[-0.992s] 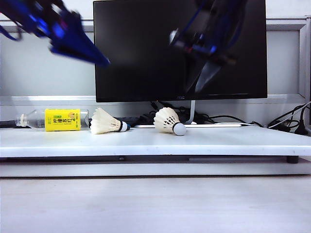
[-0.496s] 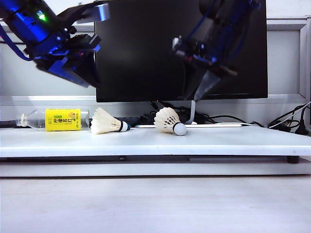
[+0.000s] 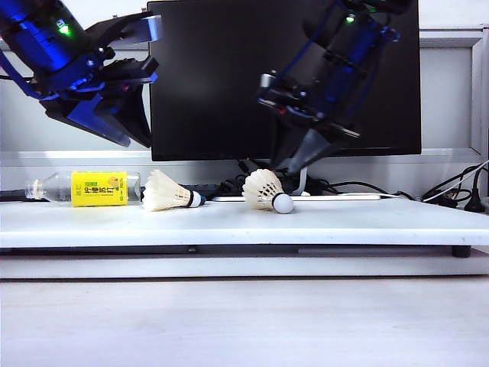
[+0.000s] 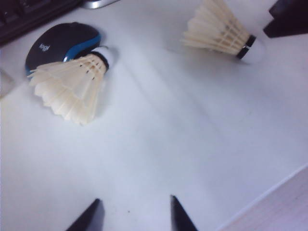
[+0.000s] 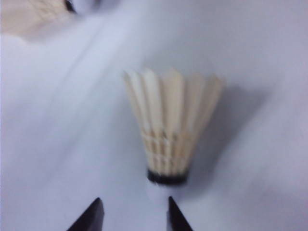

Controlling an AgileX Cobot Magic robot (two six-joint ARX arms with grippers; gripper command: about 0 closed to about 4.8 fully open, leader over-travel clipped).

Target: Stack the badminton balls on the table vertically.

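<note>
Two white feather badminton balls lie on their sides on the white table [image 3: 367, 222]. The left one [image 3: 170, 192] [image 4: 72, 86] points its cork to the right. The right one [image 3: 265, 189] [image 5: 171, 125] [image 4: 221, 31] points its cork down and to the right. My left gripper [image 3: 136, 131] [image 4: 135, 202] hangs open above and left of the left ball, with bare table between its fingers. Just above the right ball is my right gripper [image 3: 299, 159] [image 5: 134, 199], open too, its fingertips close to the cork but not on it.
A black monitor [image 3: 229, 76] stands behind the balls, with cables [image 3: 451, 195] at the back right. A bottle with a yellow label [image 3: 98, 188] lies at the back left. A blue and black mouse [image 4: 62, 42] sits right by the left ball's cork.
My left gripper has swung down and rolled over, and now points at the table near the left ball. My right gripper has come down to just above the right ball. Neither ball has moved.
</note>
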